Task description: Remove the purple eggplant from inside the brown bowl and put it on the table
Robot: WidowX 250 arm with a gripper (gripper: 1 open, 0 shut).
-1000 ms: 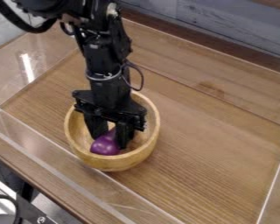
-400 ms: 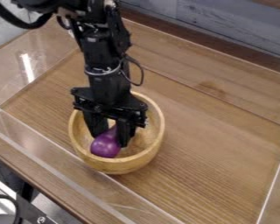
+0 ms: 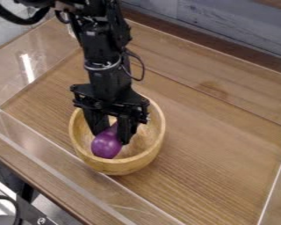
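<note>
One purple eggplant (image 3: 106,144) sits inside the brown bowl (image 3: 147,157), left of the frame's centre, and we see the gripper (image 3: 111,138) closed around it, presumably gripping it for lifting out onto the surface (image 3: 213,141)

no readable text or labels

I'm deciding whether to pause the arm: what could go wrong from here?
The gripper reaches into the brown bowl beside the purple eggplant, whose rounded end looks smooth and glossy, so it might slip out. The fingers also sit close to the rim, so lifting could catch and tip the bowl.
</note>
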